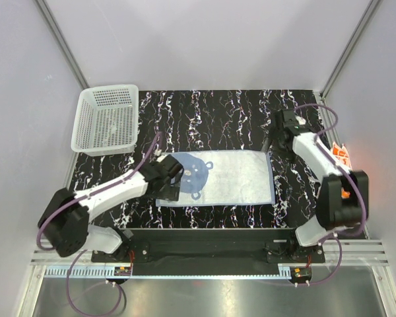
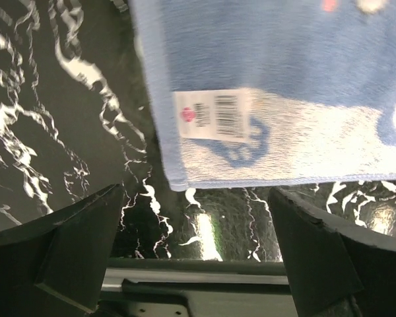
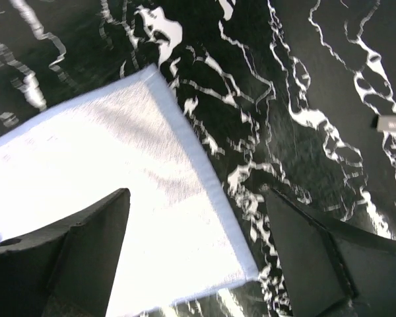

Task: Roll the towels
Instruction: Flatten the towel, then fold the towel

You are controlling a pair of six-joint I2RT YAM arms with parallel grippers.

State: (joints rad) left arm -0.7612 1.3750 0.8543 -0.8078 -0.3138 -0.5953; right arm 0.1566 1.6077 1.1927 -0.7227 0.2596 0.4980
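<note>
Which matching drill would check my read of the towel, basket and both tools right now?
Things:
1. blue towel
2. basket
3. left tool
4. right tool

Place or state:
A. open, over the towel's far right corner
B. far left corner of the table
C. spread flat mid-table
D. open, at the towel's left end

Pairs: 1-C, 2-B, 3-D, 4-A

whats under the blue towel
The flat light blue cloth towel lies on the black white-veined tabletop, which shows around it. No bulge shows; anything thin beneath is hidden.
</note>
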